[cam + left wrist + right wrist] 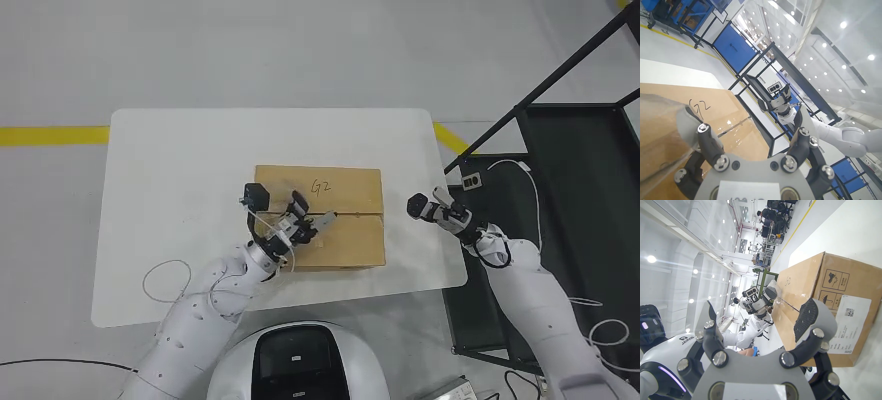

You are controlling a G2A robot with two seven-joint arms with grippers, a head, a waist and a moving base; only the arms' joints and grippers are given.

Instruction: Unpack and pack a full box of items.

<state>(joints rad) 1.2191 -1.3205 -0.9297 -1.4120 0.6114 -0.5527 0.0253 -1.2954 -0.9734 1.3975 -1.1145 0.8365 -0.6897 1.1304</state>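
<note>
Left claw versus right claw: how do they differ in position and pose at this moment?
The left claw is over the top of the cardboard box, at its taped centre seam. The right claw hangs off the box, past its end, near the edge of the table. One finger of the left claw appears to be down against the box top, while the right claw touches nothing. Both are open.
</note>
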